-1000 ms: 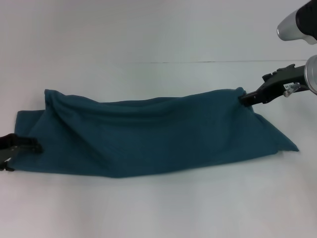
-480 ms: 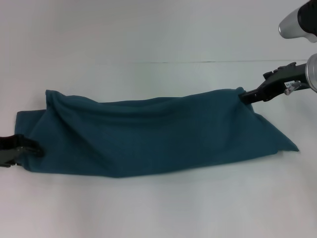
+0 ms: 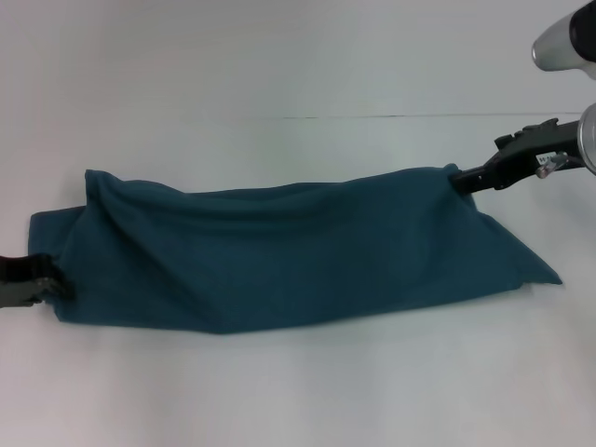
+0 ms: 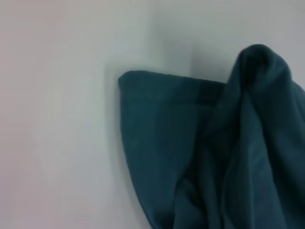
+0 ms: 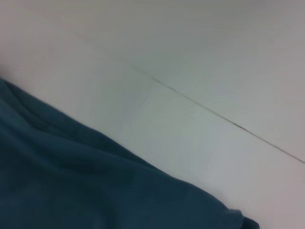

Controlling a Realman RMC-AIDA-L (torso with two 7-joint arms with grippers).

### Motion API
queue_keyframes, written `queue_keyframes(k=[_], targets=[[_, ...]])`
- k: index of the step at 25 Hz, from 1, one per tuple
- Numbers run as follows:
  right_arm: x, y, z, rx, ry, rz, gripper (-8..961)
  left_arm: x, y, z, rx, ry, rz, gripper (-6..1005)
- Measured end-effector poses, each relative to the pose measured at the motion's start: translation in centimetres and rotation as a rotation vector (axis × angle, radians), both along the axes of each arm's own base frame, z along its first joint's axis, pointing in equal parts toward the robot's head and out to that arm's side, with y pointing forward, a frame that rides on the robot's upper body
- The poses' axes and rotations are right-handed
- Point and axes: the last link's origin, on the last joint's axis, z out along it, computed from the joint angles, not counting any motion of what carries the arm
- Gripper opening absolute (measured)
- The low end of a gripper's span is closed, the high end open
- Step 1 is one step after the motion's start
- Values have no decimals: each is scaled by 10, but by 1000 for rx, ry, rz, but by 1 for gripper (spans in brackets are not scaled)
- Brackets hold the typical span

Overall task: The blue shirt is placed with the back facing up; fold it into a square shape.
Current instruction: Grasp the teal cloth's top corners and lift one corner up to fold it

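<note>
Teal-blue knit fabric fills the middle of the white counter (image 3: pixel 298 391): the blue shirt (image 3: pixel 298 251) lies as a long band stretched across the robot's front, its near edge sagging to a low point around the centre and its right end tapering to a flat corner on the surface. At the near left, the left tool (image 3: pixel 58 282) sits low against the shirt's left edge, touching the cloth; whether its fingers are closed on the fabric cannot be told. From the left wrist, the shirt (image 4: pixel 214 157) shows as a flat folded corner with a raised bunch beside it. Farther back on the right, the right tool (image 3: pixel 456 182) is at the shirt's upper right corner, open at a small peak of lifted fabric. A thin seam line (image 3: pixel 419 116) crosses the counter beyond.
</note>
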Motion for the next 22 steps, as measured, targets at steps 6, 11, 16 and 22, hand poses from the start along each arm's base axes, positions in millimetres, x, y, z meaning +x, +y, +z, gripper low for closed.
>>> queue_keyframes(k=[6,11,16,22], targets=[[6,-1,3,47,135,14,916,15,3,1,-29,-44,-106,148],[27,-4,-7,122,297,54,915,33,12,14,-17,-101,-180,98],[50,-14,-30,215,455,175,709,54,24,29,-9,-135,-252,98],[67,-25,-68,292,458,351,454,86,39,43,-2,-198,-346,97]])
